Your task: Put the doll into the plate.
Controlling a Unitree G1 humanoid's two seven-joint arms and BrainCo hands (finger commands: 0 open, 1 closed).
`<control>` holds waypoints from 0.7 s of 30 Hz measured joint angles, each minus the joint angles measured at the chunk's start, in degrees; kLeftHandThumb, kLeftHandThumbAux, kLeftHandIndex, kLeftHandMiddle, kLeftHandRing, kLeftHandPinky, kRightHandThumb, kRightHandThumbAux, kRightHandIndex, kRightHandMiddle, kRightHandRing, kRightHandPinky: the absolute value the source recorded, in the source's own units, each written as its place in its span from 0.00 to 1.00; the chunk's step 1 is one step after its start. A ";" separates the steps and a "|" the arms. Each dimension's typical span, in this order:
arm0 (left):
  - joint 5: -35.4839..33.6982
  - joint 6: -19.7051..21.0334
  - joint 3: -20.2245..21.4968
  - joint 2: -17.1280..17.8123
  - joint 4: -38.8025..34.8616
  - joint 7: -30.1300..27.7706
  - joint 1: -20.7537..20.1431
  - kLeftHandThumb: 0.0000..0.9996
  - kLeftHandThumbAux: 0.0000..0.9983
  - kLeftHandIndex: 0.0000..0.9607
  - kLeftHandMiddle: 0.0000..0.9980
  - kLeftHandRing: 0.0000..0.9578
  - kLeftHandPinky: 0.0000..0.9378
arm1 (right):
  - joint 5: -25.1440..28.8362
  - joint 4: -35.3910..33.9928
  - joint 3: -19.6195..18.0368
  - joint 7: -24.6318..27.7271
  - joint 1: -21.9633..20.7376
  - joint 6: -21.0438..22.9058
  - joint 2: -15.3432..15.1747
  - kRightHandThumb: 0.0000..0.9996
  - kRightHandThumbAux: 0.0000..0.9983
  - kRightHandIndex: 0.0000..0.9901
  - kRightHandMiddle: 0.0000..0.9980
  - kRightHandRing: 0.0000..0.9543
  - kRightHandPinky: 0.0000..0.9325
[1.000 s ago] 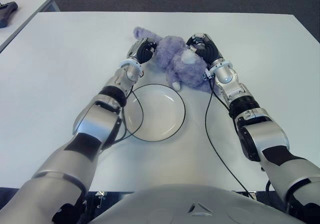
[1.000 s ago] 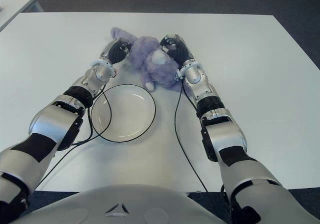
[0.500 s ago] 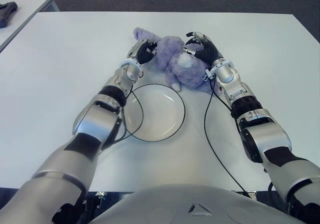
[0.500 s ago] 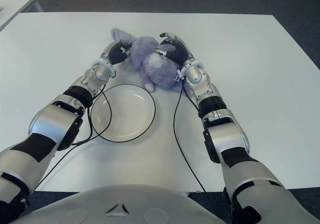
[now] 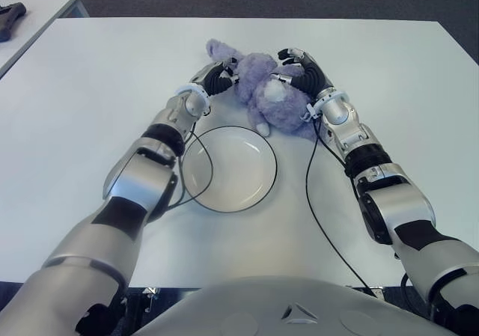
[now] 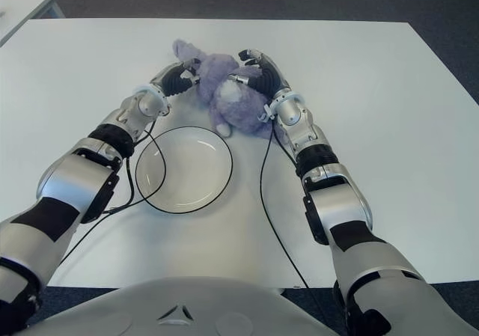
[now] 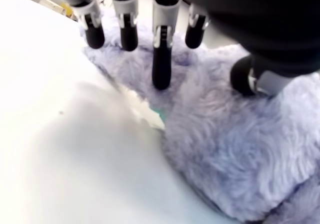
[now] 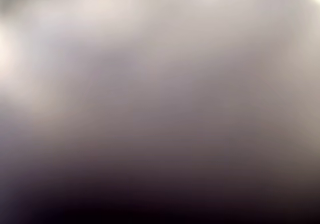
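The right wrist view is a blank blur, so the right hand (image 5: 299,70) grip on the doll (image 5: 263,90) is unreadable.

Both eye views look down on the same table (image 5: 90,89); wrist views sit very close in.

Doll (image 5: 263,89) just behind plate (image 5: 196,188), seemingly.

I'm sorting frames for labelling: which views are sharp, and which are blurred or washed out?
Both eye views are sharp: purple doll, plate and both hands read clearly. In the left wrist view the fingers and fur are clear, the white table glary. The right wrist view is a featureless grey blur.
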 measured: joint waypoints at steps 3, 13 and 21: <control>0.12 -0.05 -0.23 0.11 -0.54 -0.03 0.00 0.40 0.26 0.00 0.03 0.03 0.02 | 0.00 0.50 0.00 -0.34 0.00 0.00 0.26 0.21 0.56 0.18 0.28 0.34 0.38; 2.42 -8.75 -2.21 1.36 -2.04 3.87 -0.02 0.39 0.18 0.00 0.05 0.04 0.00 | 0.00 1.70 0.09 -1.37 -0.15 -0.01 0.79 0.23 0.58 0.20 0.30 0.36 0.38; 4.61 -12.76 -4.10 2.19 -1.60 5.96 -0.26 0.38 0.14 0.00 0.05 0.03 0.00 | 0.00 2.68 0.15 -2.35 -0.46 -0.11 1.31 0.29 0.65 0.23 0.34 0.39 0.40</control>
